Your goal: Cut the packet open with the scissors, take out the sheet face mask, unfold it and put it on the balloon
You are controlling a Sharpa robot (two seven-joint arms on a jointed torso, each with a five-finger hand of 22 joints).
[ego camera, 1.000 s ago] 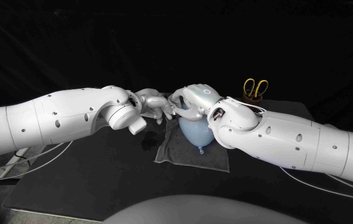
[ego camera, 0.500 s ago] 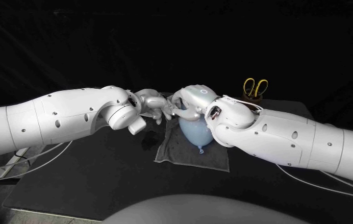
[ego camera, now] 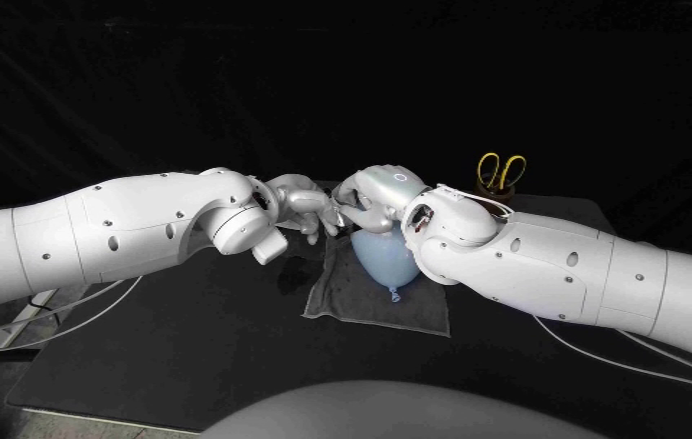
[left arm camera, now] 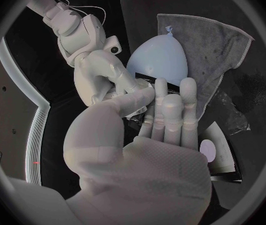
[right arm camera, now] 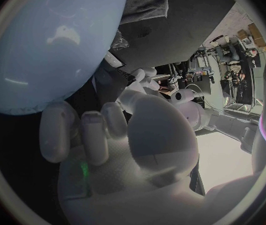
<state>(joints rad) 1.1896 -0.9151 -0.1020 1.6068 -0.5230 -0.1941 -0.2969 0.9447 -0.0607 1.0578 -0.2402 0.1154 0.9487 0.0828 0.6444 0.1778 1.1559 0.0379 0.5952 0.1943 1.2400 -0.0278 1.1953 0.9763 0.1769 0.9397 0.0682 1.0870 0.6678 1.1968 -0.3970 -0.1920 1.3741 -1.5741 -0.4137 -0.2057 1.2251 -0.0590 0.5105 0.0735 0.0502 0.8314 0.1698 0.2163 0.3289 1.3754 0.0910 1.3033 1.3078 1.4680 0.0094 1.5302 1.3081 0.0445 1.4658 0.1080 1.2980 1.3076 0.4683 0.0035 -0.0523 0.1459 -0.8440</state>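
Note:
Over the black table my left hand (ego camera: 300,204) and right hand (ego camera: 372,197) meet fingertip to fingertip, just above the pale blue balloon (ego camera: 382,259). The balloon lies on a grey cloth (ego camera: 368,304). In the left wrist view my left hand (left arm camera: 167,115) and right hand (left arm camera: 98,70) pinch a small pale folded piece (left arm camera: 136,114) between them, which looks like the sheet face mask. The balloon (left arm camera: 158,60) is right beyond the fingers. The right wrist view has the balloon (right arm camera: 51,45) close by my right hand (right arm camera: 95,135). The white packet (left arm camera: 217,152) lies on the table.
Yellow-handled scissors (ego camera: 500,172) stand upright in a holder at the back right of the table. A crumpled clear film (left arm camera: 233,117) lies beside the cloth (left arm camera: 223,35), near the packet. Cables trail off both sides of the table.
My right arm has edged to the left, its hand still against the left hand. The left arm, balloon and cloth have stayed put.

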